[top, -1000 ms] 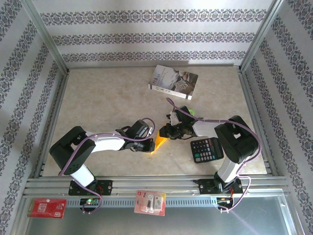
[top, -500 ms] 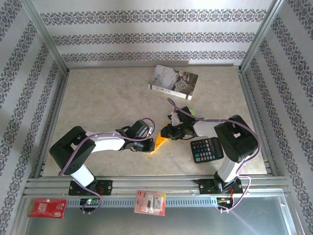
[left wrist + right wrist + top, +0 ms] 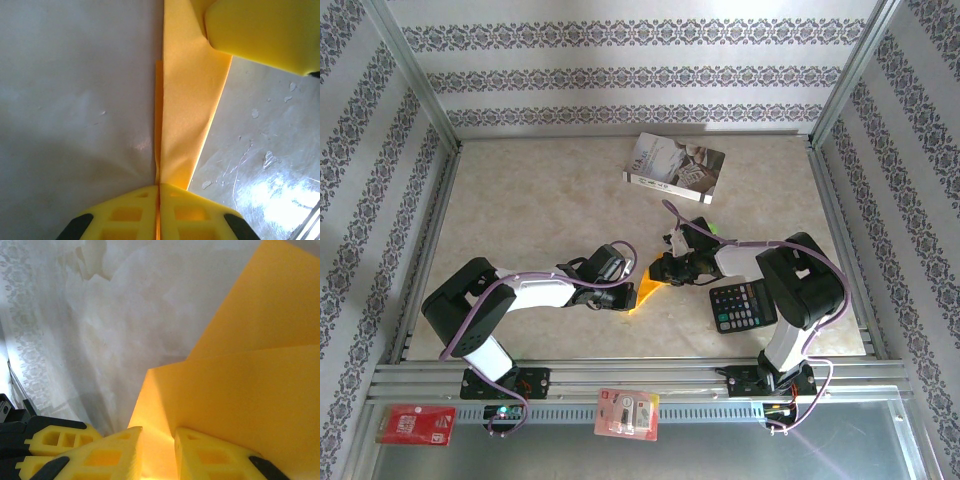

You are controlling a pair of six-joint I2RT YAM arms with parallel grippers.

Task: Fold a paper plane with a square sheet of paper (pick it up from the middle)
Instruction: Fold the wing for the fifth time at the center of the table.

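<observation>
Tapering folded orange paper point(image 3: 185, 100), thin, sharply creased, over glossy marbled table point(image 3: 260, 165).

Top looks down; wrists (close-up) share the paper point(image 3: 185, 100).

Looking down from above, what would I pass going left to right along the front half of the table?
left gripper → folded orange paper → right gripper → black calculator

The left gripper point(image 3: 628, 295) and right gripper point(image 3: 661, 271) are covering most of the paper point(image 3: 646, 293) from above; in the wrist views it is running off the edges.
</observation>
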